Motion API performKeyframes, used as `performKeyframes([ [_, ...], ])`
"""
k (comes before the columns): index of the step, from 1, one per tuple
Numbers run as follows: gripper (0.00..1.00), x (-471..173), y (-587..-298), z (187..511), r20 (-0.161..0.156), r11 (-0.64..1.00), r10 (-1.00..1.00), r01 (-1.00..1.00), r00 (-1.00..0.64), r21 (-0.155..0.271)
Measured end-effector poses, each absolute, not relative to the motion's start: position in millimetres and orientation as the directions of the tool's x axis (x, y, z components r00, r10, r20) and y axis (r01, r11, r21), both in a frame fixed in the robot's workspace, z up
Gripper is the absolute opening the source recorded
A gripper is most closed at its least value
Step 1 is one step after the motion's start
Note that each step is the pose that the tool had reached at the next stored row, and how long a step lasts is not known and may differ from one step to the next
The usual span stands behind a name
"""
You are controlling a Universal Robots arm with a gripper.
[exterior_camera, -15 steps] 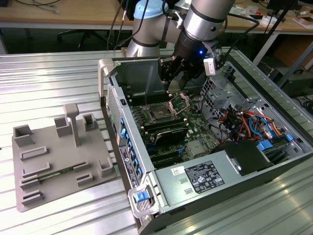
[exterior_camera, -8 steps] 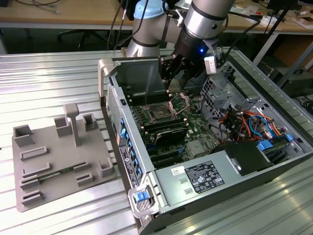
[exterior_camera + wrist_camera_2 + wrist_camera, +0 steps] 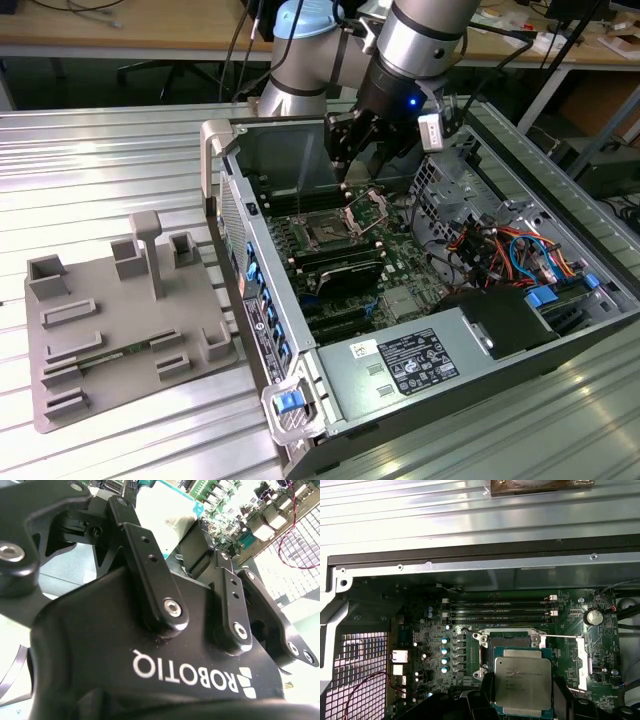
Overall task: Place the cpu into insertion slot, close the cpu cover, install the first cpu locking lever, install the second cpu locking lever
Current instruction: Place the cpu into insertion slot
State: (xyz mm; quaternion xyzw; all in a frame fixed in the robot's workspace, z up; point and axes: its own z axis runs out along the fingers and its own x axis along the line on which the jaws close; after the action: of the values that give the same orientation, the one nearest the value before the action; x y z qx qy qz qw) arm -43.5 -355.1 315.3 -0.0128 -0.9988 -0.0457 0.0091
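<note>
We find the claw (image 3: 523, 702) clamped on the flat square silver-topped cpu (image 3: 522, 679), which it holds well above the dark square metal-rimmed insertion slot (image 3: 512, 642), well in from the green motherboard's (image 3: 600, 650) edges. We judge no step complete yet. The thin silvery cpu cover (image 3: 367, 206) stands raised.

Even room light from above fills the exterior view. The ribbed metal counter (image 3: 120, 150) throws back pale streaks, and the glare is strongest at the exterior view's lower right. The inside of the computer case (image 3: 255, 290) lies in shadow. A small blue light (image 3: 411, 101) glows on my wrist. In the second wrist view my pincer (image 3: 180, 545) looms dark and soft, and the circuit board (image 3: 250, 515) beyond it is washed out white. The first wrist view is dim, with a dull sheen on the cpu (image 3: 522, 680).
</note>
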Motion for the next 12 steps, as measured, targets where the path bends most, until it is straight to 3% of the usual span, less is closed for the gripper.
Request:
performKeyframes([
  [12,0.55,-50.1,-355.1,306.8,0.019,0.996,0.025,0.026,-1.0,0.091],
])
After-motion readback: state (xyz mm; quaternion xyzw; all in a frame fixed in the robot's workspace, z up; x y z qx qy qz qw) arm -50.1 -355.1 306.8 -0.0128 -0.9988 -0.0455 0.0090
